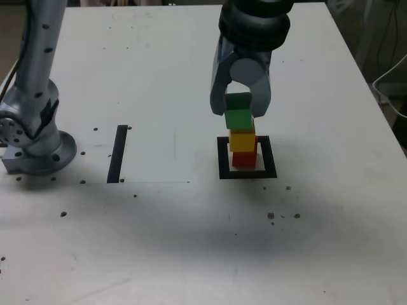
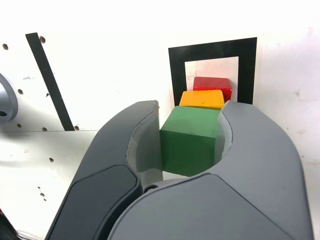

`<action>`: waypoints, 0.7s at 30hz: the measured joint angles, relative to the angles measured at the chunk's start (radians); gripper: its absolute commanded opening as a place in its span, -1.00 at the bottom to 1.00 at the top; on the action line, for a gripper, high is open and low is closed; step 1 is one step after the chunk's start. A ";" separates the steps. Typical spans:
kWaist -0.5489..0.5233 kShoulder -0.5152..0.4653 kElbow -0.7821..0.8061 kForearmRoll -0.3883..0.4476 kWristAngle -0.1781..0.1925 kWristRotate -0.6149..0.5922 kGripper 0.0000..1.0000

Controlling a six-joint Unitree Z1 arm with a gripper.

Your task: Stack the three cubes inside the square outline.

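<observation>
The likeliest failure from here is a toppled tower: the yellow cube (image 1: 242, 140) is sitting slightly askew on the red cube (image 1: 244, 159), so if the green cube (image 1: 238, 118) is being let go off-centre or with a sideways nudge, all 3 could be sliding apart and spilling over the square outline (image 1: 248, 173). A jaw dragging on release would be causing the same trouble, since the 2 lower blocks are resting loose on each other

The gripper (image 1: 240, 108) is clamping the green cube between its jaws, closed tight on the block's 2 sides, as the wrist view is showing with the green cube (image 2: 190, 140) wedged between the grey fingers (image 2: 135, 150). In the exterior view the green cube is hanging at 6 o'clock of the gripper body, directly over the yellow one; whether the 2 are touching or a sliver apart I cannot tell. The red cube is standing inside the outline's white middle, and the black strip (image 1: 117, 154) is lying well apart at 9 o'clock of the stack on the white table (image 1: 191, 254)
</observation>
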 measured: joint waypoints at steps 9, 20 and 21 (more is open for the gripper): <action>0.000 0.000 0.000 -0.001 0.001 -0.003 0.22; 0.000 0.000 0.006 -0.017 -0.005 0.007 0.89; 0.000 0.000 0.007 -0.017 -0.005 0.008 0.93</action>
